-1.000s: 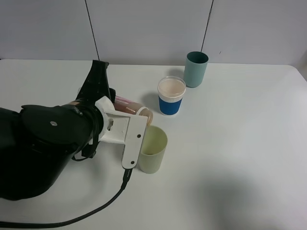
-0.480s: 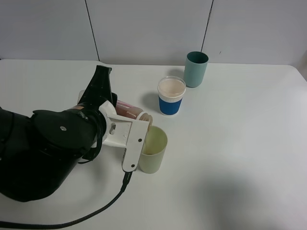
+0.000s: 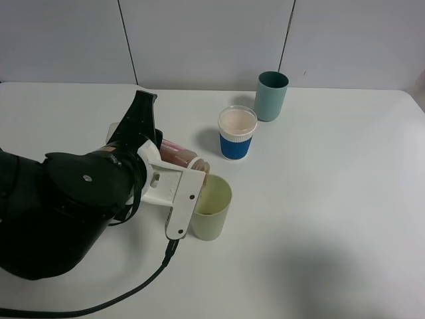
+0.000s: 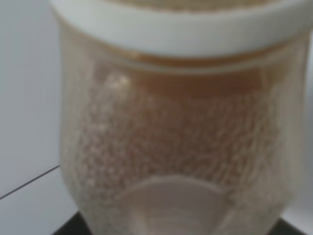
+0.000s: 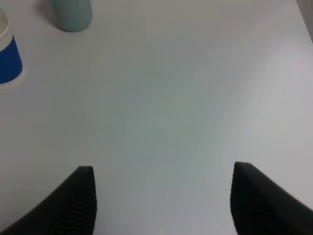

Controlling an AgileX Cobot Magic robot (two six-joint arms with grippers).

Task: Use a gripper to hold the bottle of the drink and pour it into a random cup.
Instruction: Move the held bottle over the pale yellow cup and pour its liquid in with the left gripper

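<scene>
Nearest the camera, the black left arm fills the lower left of the exterior high view. Its left gripper (image 3: 165, 174) is clenched on the bottle (image 3: 178, 154), with a white finger plate (image 3: 178, 199) hanging down beside the cup (image 3: 211, 207).

The pale yellow-green cup stands just below centre. The bottle lies above it, tipped nearly flat, with its mouth at the cup's far-left rim. Over the last second the wrist has rolled further: the finger plate has swung lower and the bottle's neck has dipped toward the cup. I judge the pour is under way or just starting, though no stream can be made out and the cup's inside is too shadowed to show a level.

In the left wrist view the bottle (image 4: 181, 147) fills the frame, and the brown drink (image 4: 195, 88) has gathered toward its white rim, so a little more tilt should send it over.

Farther back, right of centre, stands the blue-and-white paper cup (image 3: 237, 133). Beyond it, toward the upper right, is the teal cup (image 3: 271, 96). Both are well apart from the bottle.

The right gripper (image 5: 164, 205) is released, its black fingers spread over the bare white table (image 5: 195, 98) with nothing between them.
</scene>
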